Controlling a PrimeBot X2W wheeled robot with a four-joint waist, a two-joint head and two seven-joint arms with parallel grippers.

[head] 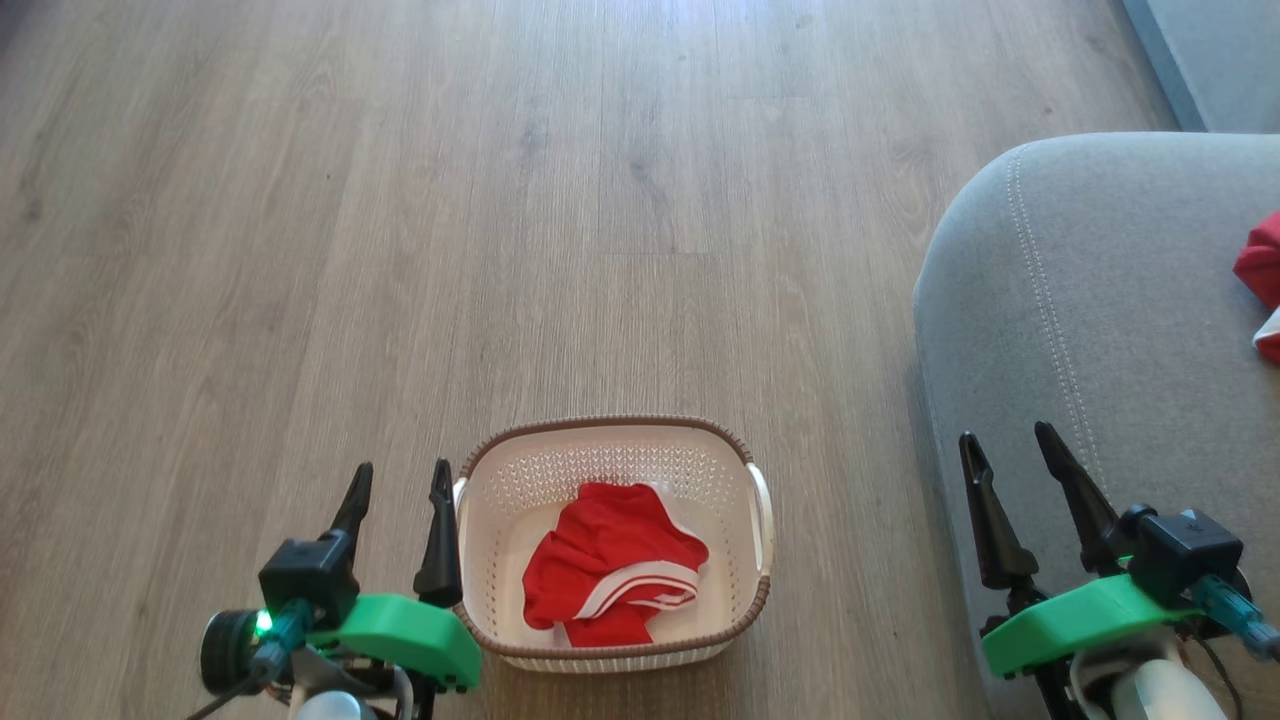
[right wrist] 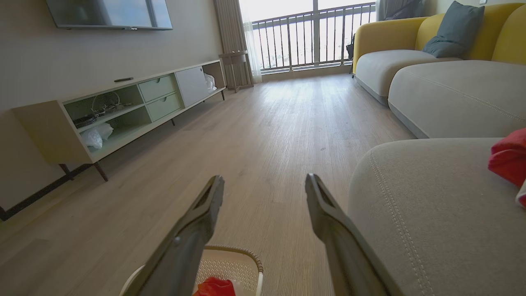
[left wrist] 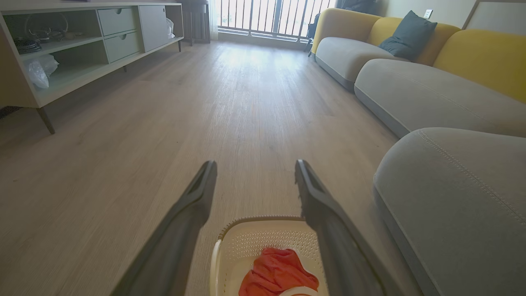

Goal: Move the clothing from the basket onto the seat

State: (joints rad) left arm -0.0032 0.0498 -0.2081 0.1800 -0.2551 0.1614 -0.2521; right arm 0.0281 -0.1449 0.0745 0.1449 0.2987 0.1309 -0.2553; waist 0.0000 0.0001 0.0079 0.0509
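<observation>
A cream-white perforated basket with a brown braided rim stands on the wooden floor, low in the head view. Inside it lies a crumpled red garment with white stripes, which the left wrist view catches too. Another red garment rests on the grey seat cushion at the right edge. My left gripper hangs open just left of the basket, empty. Over the cushion's near edge my right gripper is open and empty as well.
Wooden floor stretches ahead of the basket. A pale low TV cabinet lines the left wall under a wall-mounted screen. More grey sofa sections with yellow backs and a dark cushion run along the right. A balcony railing closes the far end.
</observation>
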